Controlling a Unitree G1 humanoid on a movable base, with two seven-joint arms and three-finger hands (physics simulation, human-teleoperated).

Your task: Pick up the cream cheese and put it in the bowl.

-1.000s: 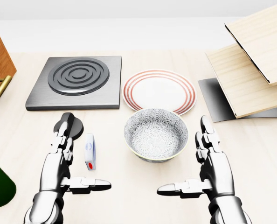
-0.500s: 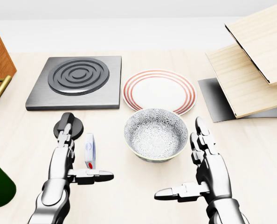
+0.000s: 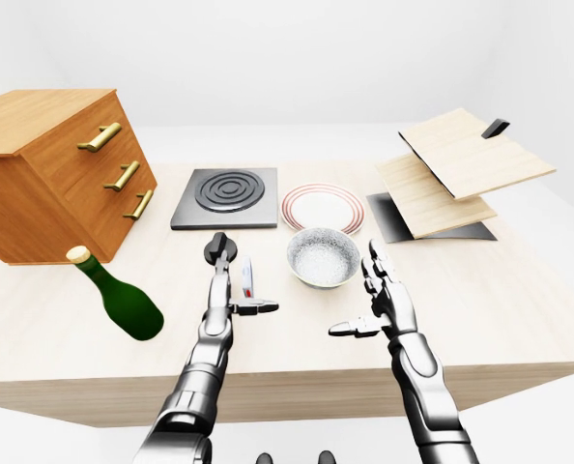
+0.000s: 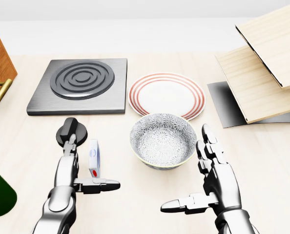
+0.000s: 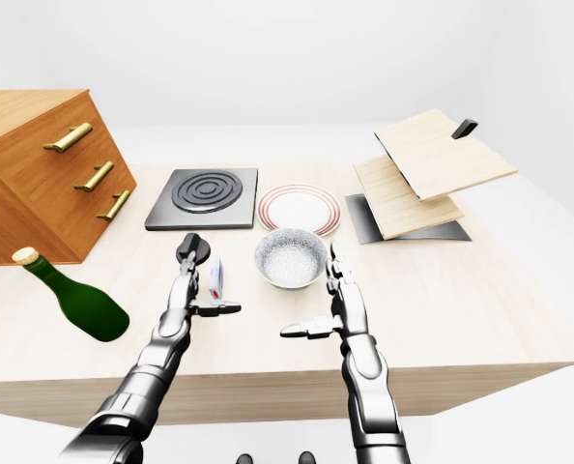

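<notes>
Nothing is in the patterned bowl (image 4: 163,140) yet, so the task is barely under way: the cream cheese (image 4: 94,158) stands on the table just left of the bowl, not lifted.

The left hand (image 4: 72,171) is alongside the cream cheese, long fingers stretched up on the side away from the bowl and thumb crossing below the packet, spread wide and not closed on it. It may be brushing the packet's lower end; the head view is too tight there to say for certain. The right hand (image 4: 214,181) hovers to the lower right of the bowl, open as well, thumb pointing toward the left hand, holding nothing.

Still to come, by my read: close on the packet, lift, carry it to the bowl and release.

The cream cheese is a slim white pack standing on its thin edge, with a blue patch and a red dot toward its lower end.
</notes>
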